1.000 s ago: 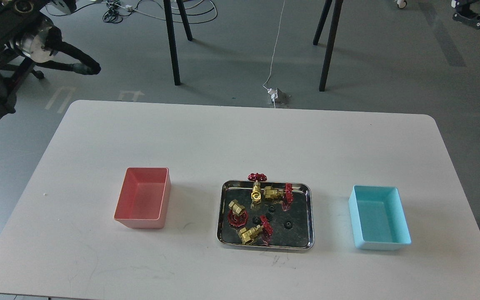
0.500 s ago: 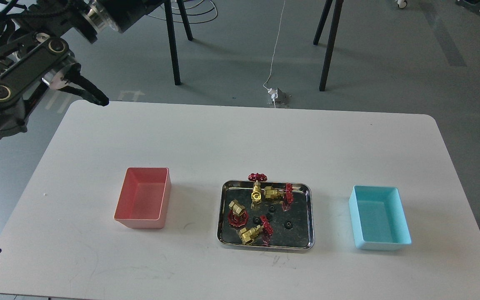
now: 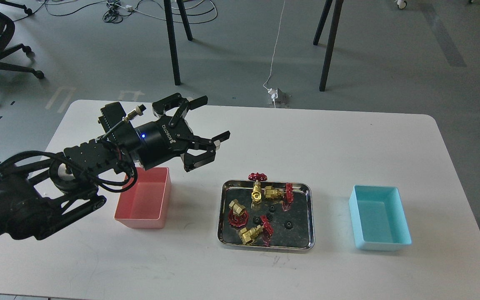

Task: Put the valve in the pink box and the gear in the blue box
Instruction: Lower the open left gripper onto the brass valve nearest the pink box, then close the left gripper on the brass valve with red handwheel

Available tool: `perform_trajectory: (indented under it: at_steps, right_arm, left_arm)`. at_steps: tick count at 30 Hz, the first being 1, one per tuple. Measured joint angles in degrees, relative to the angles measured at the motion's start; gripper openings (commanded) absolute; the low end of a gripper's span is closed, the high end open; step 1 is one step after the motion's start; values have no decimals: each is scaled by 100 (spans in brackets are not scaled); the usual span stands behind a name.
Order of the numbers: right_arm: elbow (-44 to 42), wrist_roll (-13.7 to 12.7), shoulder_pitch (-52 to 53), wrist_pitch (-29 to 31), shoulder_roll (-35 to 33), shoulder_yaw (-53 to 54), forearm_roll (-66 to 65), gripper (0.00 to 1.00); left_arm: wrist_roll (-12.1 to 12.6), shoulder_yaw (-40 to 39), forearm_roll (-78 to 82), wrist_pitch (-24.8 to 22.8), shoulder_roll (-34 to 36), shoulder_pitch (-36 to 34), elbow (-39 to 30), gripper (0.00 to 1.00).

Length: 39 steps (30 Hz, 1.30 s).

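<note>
The left pincer [image 3: 213,121] hangs released, left of centre, its arm hiding the pink box's [image 3: 148,210] far rim. Valves and seemingly three gears crowd the steel tray [image 3: 311,216]; the blue box [image 3: 379,218] sits right

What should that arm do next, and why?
Probably move the open left gripper right and down toward a valve in the tray. All four valves and the gears lie there, the pink box and blue box look empty, and the gripper hangs above the table, holding nothing.
</note>
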Motion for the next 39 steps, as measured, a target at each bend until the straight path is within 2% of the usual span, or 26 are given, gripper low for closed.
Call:
perform_trajectory:
  at_steps: [7,13,25,27,30,33,34,35,39]
  right_arm:
    - [-7,-25,19,-22,-2,-23,-87,99]
    - [-16,-35,19,-38,7,-35,-286,99]
    - [-15,-37,13,-117,76,-36,-405,99]
    - [-16,-37,13,-157,76,-35,-405,99]
    - [-16,-37,14,-191,77,-33,-405,99]
    - [-17,-37,18,-195,77,-28,-405,99]
    - [-20,-36,19,-196,77,-28,-405,99]
    - [-22,-33,20,-197,77,-28,-405,99]
    - [-40,-25,22,-197,77,-32,-405,99]
  left_arm:
    - [269,10,14,5,-723,736,484,96]
    - [288,30,14,-19,-1386,1079,1085,96]
    - [269,75,14,-35,-2082,1346,1815,95]
    - [265,73,14,-34,-2182,1341,1966,90]
    - [234,68,14,-27,-2304,1313,2214,75]
    - [201,70,14,-26,-2364,1303,2355,70]
    - [184,72,14,-26,-2370,1303,2375,65]
    - [170,73,14,-26,-2376,1303,2387,55]
    - [43,73,14,-29,-2385,1311,2398,35]
